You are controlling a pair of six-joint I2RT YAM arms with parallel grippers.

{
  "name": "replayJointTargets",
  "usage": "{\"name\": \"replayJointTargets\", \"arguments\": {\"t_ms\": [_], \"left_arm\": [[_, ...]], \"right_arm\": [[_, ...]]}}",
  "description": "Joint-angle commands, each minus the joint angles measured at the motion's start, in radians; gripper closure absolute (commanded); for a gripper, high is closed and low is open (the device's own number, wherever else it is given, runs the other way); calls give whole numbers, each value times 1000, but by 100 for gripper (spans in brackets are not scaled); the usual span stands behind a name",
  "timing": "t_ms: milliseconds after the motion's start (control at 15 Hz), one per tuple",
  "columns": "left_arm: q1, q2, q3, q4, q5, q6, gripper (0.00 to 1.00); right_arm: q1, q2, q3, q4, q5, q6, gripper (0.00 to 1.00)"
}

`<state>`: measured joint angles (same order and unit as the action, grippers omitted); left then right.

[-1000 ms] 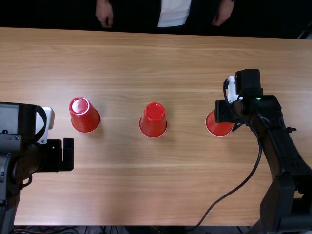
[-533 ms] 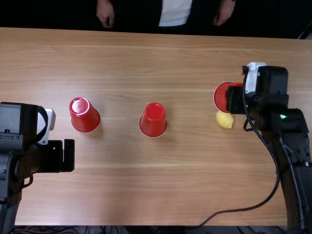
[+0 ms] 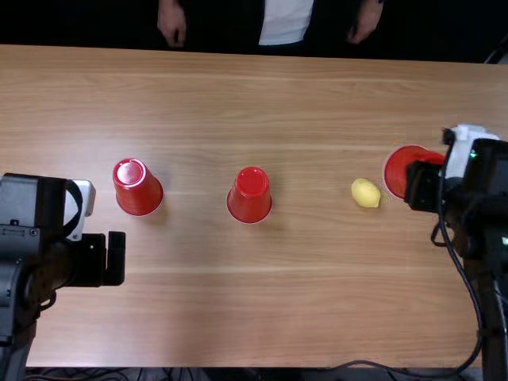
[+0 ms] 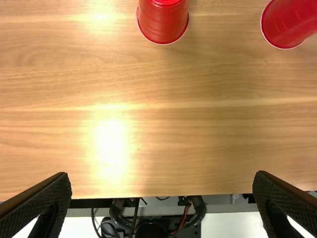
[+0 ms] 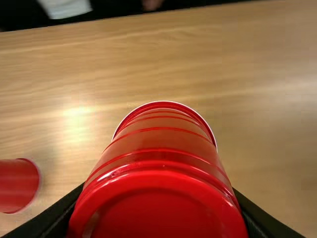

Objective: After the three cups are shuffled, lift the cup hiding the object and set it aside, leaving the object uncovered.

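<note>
A small yellow object point(image 3: 365, 193) lies uncovered on the table, right of centre. Just to its right my right gripper point(image 3: 418, 185) is shut on a red cup point(image 3: 402, 170), held off the table with its mouth facing away from the wrist. In the right wrist view that cup point(image 5: 159, 183) sits between the fingers point(image 5: 59, 223). Two more red cups stand upside down, one at the left point(image 3: 136, 187) and one in the middle point(image 3: 250, 195). My left gripper point(image 3: 113, 258) is open near the front left, short of the left cup point(image 4: 162, 20) and the middle cup point(image 4: 289, 22).
The near table edge point(image 4: 158, 196) runs just under the left gripper, with cables below it. A person stands behind the far edge point(image 3: 254, 49), hands off the table. The middle cup point(image 5: 17, 184) stands to one side in the right wrist view.
My right gripper lifted the right-hand cup off the table and carried it to the right, uncovering the yellow object. The left arm and the other two cups stayed put.
</note>
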<state>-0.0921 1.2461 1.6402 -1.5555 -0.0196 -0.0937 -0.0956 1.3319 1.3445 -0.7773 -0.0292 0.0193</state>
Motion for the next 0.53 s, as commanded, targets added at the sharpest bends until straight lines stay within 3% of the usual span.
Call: {"name": "replayJointTargets", "arguments": {"t_ms": [0, 267, 467], "left_arm": [[-11, -24, -19, -4, -2, -11, 0], [-12, -40, -17, -11, -2, -11, 0], [-12, -45, -17, -11, -2, -11, 0]], "right_arm": [[-23, -27, -28, -10, 7, -5, 90], [-142, -77, -125, -43, 7, -17, 89], [-164, -79, -255, -23, 7, -27, 88]]}}
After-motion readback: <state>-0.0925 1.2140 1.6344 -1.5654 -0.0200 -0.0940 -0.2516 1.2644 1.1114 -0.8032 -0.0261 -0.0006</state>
